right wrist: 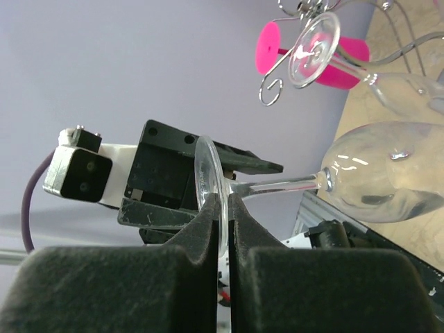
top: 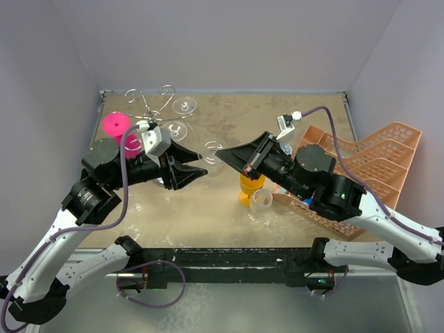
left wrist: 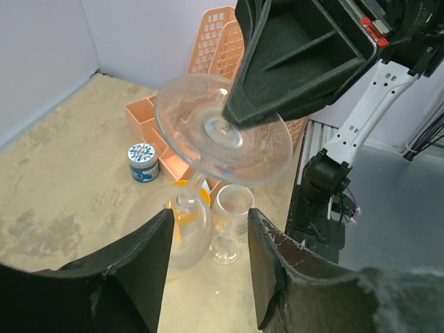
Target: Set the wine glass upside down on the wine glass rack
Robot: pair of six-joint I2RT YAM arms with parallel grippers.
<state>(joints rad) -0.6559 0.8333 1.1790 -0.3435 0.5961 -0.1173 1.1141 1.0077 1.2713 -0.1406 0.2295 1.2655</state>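
Note:
A clear wine glass (top: 214,150) hangs in the air over the table's middle, its stem roughly upright. My right gripper (right wrist: 223,208) is shut on the rim of its round foot (right wrist: 206,173). The stem (right wrist: 277,186) runs to the bowl (right wrist: 388,173). My left gripper (left wrist: 208,243) stands open, and the bowl (left wrist: 173,229) sits just past its fingertips; I cannot tell whether they touch. The chrome wine glass rack (top: 149,104) stands at the back left behind my left gripper (top: 200,164). Clear glasses (top: 185,105) and a pink one (top: 116,123) hang from it.
A peach plastic crate (top: 368,166) fills the right side. To the left of it are an orange cup (top: 250,189), a small clear glass (top: 262,200) and a blue-lidded jar (left wrist: 143,161). Walls close in the back and both sides.

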